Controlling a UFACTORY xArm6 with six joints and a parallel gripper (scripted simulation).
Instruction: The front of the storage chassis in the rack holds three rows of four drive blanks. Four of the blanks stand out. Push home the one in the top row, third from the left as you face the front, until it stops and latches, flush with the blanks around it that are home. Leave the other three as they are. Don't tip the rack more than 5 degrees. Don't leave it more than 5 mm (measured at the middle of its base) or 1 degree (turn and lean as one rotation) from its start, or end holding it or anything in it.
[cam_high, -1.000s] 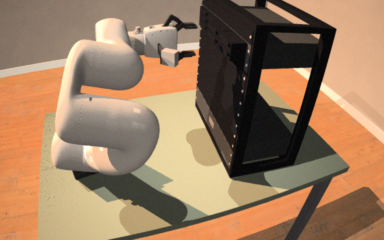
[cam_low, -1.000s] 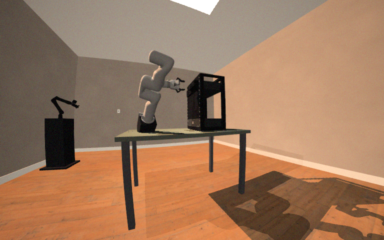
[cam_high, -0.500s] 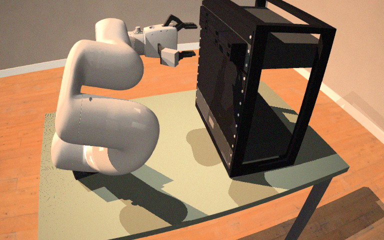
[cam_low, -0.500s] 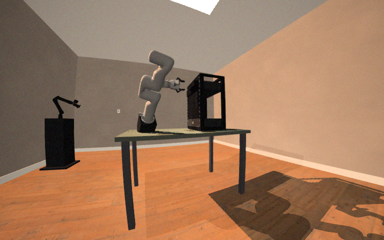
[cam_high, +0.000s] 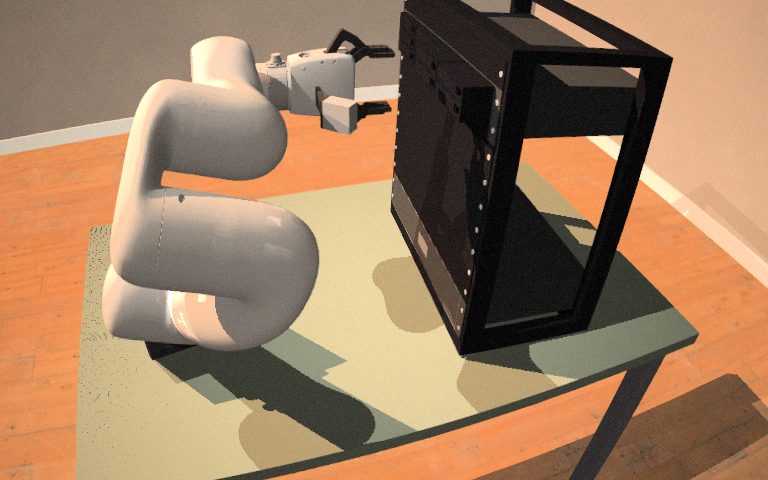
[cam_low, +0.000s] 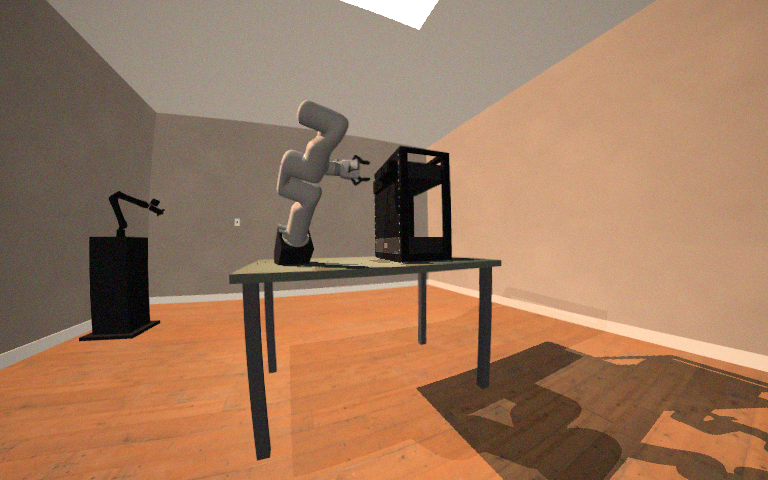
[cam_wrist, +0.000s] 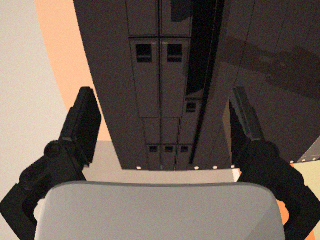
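Observation:
The black rack (cam_high: 509, 169) stands on the olive table (cam_high: 351, 316), its front facing my arm. The storage chassis (cam_high: 447, 84) fills the top of that front. At least one dark drive blank (cam_high: 475, 107) stands out from the chassis face; I cannot tell its row and place from this view. My gripper (cam_high: 389, 79) is open and empty, level with the chassis and a short way in front of it, not touching. In the wrist view the open fingers frame the chassis front, with two square-marked blanks (cam_wrist: 159, 52) and a dark protruding edge (cam_wrist: 207, 34) beyond them.
The rack (cam_low: 412, 206) stands near the table's right end, with the arm's base (cam_low: 293, 249) on the left. The rack's lower part is an open frame (cam_high: 551, 229). A second dark arm on a black pedestal (cam_low: 120, 283) stands far off by the left wall.

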